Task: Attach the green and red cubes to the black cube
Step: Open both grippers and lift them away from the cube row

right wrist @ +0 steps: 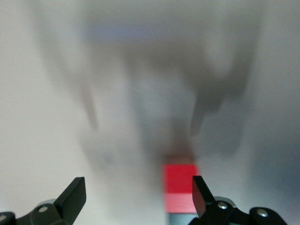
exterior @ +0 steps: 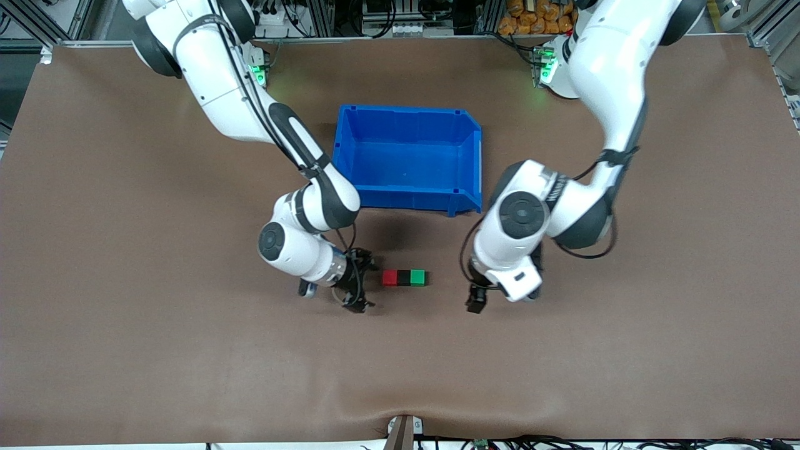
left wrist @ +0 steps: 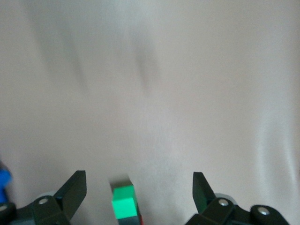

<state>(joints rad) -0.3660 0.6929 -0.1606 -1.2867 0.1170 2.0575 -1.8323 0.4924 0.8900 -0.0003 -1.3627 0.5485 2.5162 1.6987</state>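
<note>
We had both sets of fingers spread wide and holding nothing. The right gripper sat just beside the red cube, the left gripper a little further off the green cube. The row of three lay between them, its long axis running arm to arm, nearer the front camera than the blue bin: one red, one black cube in the middle, one green, all touching. Attachment looked done.
</note>
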